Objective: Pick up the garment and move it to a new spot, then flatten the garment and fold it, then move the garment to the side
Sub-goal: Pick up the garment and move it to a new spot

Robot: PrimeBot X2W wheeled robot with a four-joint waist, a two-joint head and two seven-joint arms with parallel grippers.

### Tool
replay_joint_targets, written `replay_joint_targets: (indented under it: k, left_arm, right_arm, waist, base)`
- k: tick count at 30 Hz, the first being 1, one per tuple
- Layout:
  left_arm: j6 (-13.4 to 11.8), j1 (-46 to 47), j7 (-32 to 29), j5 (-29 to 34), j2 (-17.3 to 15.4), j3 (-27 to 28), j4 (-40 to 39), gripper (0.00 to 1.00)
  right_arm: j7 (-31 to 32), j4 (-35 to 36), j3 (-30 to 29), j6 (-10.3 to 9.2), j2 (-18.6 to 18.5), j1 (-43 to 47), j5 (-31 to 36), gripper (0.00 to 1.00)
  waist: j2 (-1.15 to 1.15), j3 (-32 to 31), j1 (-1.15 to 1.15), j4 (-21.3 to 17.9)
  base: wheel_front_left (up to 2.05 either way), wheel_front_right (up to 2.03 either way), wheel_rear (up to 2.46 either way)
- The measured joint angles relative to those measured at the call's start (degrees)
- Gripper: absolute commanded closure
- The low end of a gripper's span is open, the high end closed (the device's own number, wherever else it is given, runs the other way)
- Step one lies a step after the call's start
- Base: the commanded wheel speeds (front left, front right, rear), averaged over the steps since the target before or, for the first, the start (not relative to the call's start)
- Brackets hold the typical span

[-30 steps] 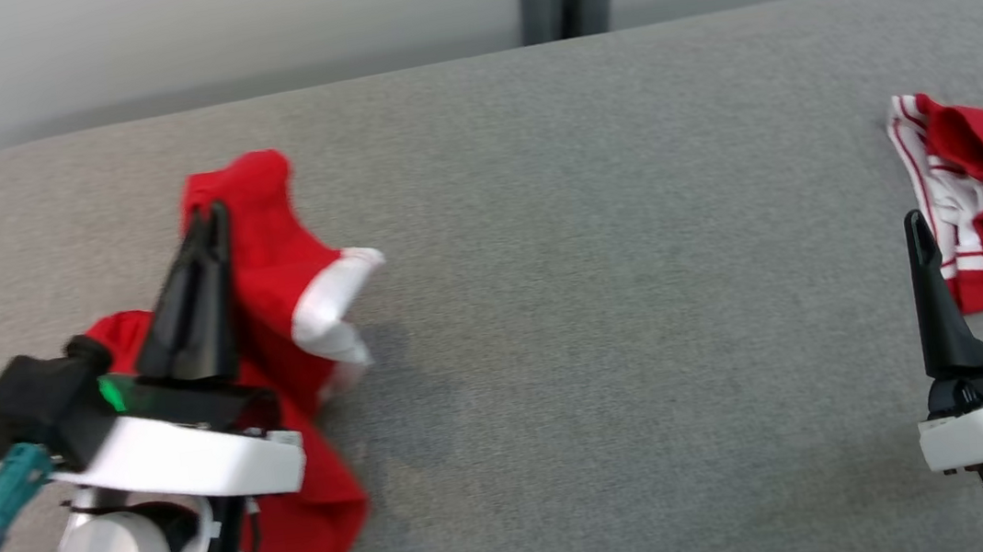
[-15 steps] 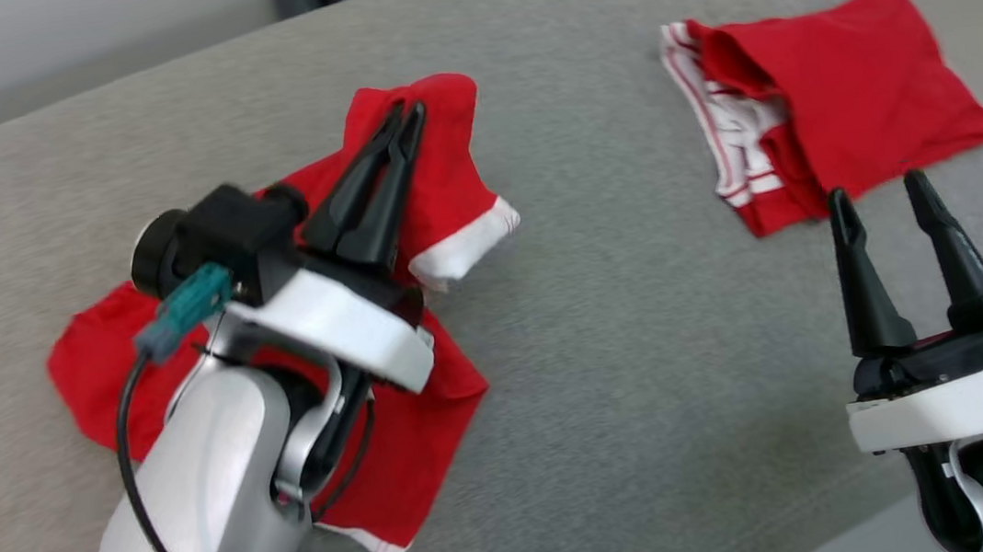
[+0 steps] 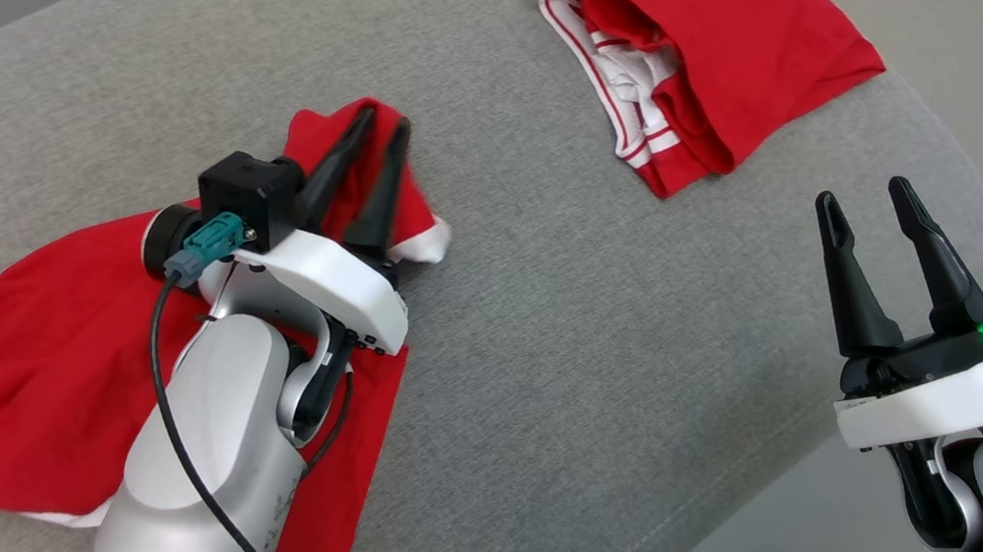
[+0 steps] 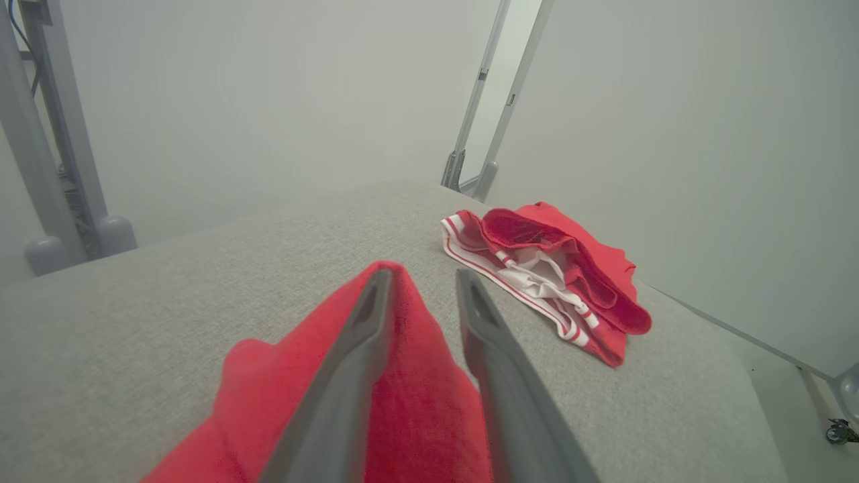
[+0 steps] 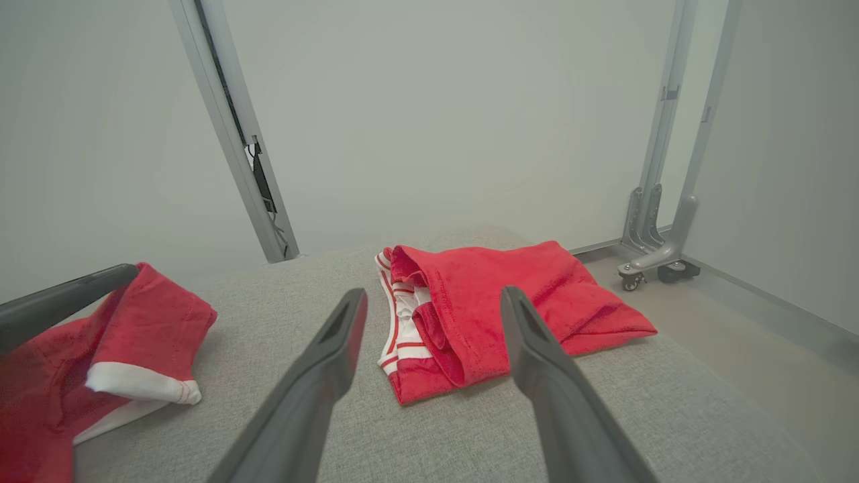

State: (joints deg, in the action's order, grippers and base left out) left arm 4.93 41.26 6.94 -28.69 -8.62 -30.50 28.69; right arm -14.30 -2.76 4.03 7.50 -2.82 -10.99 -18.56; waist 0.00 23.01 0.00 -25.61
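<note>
A red garment point(image 3: 21, 367) with white cuffs lies crumpled and partly spread on the grey cushion point(image 3: 573, 341) at the left. My left gripper point(image 3: 384, 120) hovers over its far raised fold, fingers parted, the cloth lying under and between them without being pinched. The left wrist view shows that red fold point(image 4: 423, 402) through the gap of the left gripper point(image 4: 424, 276). My right gripper point(image 3: 862, 193) stands open near the cushion's front right edge, holding nothing. In the right wrist view the garment point(image 5: 154, 315) lies far left of the right gripper point(image 5: 433, 295).
A second red garment point(image 3: 744, 53) with a white striped waistband lies folded at the far right of the cushion, also in the wrist views point(image 4: 577, 282) point(image 5: 577, 295). The cushion's rounded edge drops to pale floor point(image 3: 963, 28) on the right. Metal frame legs on castors point(image 5: 654, 258) stand beyond.
The head camera has swung, shifting the whole picture. My left gripper's fingers, shut on the raised red fold before, have parted and the fold has sunk lower. The right gripper stays open.
</note>
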Motion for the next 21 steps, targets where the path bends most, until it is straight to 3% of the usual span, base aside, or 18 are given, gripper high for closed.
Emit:
replay_joint_targets:
  k: [5,9,15,21]
  left_arm:
    - [0.98,-0.36,4.1,-0.08,0.12,-0.76,-0.63,0.0]
    - [0.0,-2.67,6.05,-0.23,-0.45,0.63,-3.05,0.0]
    - [-3.83,-8.95,7.75,-2.2,-3.89,8.48,-9.57,0.0]
    - [-5.82,-15.72,7.97,-1.82,-7.56,17.68,-15.69,0.0]
  right_arm:
    - [-0.36,-0.62,-1.13,0.0,0.04,-0.27,1.58,0.0]
    - [-0.36,-0.86,-1.83,0.0,0.05,-0.32,3.1,0.0]
    - [0.78,-0.64,-3.04,0.0,0.08,-0.13,5.78,0.0]
    - [2.46,-0.05,-3.44,0.0,0.1,0.82,7.46,0.0]
  waist:
    - [0.0,-1.07,0.0,3.14]
    - [0.0,-2.02,0.0,5.67]
    - [0.0,-4.34,0.0,11.39]
    - [0.0,-7.29,0.0,16.7]
  base:
    - [0.0,0.0,0.0]
    - [0.0,0.0,0.0]
    - [0.0,0.0,0.0]
    - [0.0,0.0,0.0]
